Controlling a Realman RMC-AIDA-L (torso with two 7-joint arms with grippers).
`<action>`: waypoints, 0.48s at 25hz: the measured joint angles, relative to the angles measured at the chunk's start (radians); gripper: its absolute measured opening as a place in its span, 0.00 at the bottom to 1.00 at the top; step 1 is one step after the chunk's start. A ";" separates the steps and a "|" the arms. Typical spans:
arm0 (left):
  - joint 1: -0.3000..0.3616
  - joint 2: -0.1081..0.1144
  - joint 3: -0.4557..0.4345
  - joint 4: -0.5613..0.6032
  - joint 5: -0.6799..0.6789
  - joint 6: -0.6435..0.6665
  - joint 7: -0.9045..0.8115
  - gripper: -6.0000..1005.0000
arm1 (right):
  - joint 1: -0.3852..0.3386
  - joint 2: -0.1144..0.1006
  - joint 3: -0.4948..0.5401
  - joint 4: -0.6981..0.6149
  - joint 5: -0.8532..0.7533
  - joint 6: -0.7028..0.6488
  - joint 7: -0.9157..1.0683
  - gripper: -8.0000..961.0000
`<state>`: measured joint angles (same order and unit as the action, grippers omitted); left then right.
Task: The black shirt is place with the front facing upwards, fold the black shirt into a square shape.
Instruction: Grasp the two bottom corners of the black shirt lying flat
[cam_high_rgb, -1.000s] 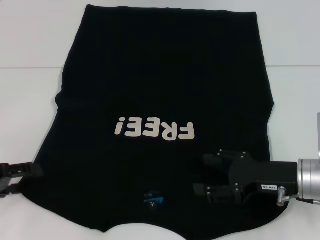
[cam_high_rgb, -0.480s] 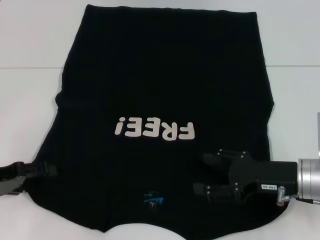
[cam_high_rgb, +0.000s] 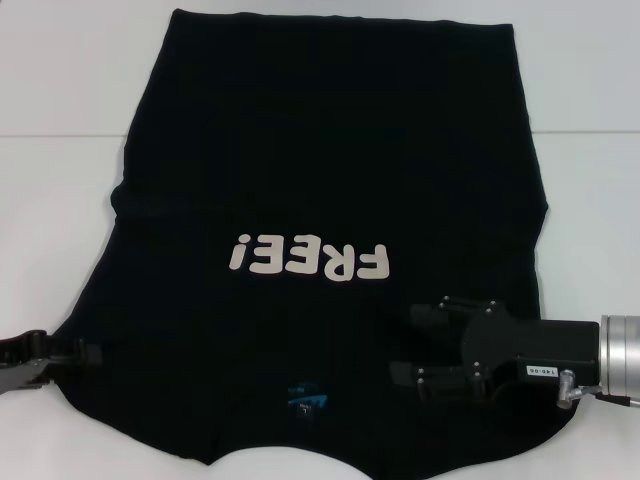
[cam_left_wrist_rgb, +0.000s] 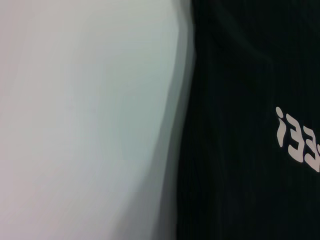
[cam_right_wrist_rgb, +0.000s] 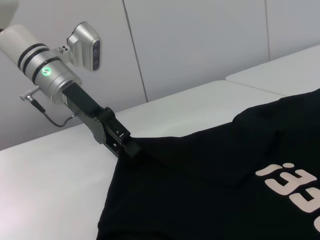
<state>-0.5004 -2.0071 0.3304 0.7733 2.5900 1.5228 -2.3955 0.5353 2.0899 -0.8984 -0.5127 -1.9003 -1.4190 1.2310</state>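
Slightly advanced, left gripper (cam_high_rgb: 88, 352) starts closing on black shirt (cam_high_rgb: 330, 180) on white table (cam_high_rgb: 60, 200); right gripper (cam_high_rgb: 415, 345) unclear.

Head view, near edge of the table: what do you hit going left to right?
Left end effector at the black shirt sleeve edge → small blue neck label → right end effector over the shirt → its silver wrist.

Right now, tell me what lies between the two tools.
In the head view, only black shirt cloth and its blue neck label lie between the left tool and right tool.
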 joint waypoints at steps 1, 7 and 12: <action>0.000 0.000 0.000 0.000 0.000 -0.001 0.000 0.72 | -0.001 0.000 0.000 0.000 0.000 0.000 0.000 0.94; 0.001 -0.001 0.000 0.000 0.001 -0.003 0.000 0.50 | -0.007 -0.002 0.007 -0.002 0.001 -0.006 0.012 0.94; 0.002 -0.001 0.000 -0.002 -0.005 -0.003 0.007 0.38 | -0.015 -0.006 0.009 -0.028 -0.004 -0.010 0.059 0.94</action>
<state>-0.4984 -2.0080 0.3301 0.7710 2.5853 1.5194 -2.3886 0.5207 2.0838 -0.8896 -0.5410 -1.9040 -1.4292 1.2902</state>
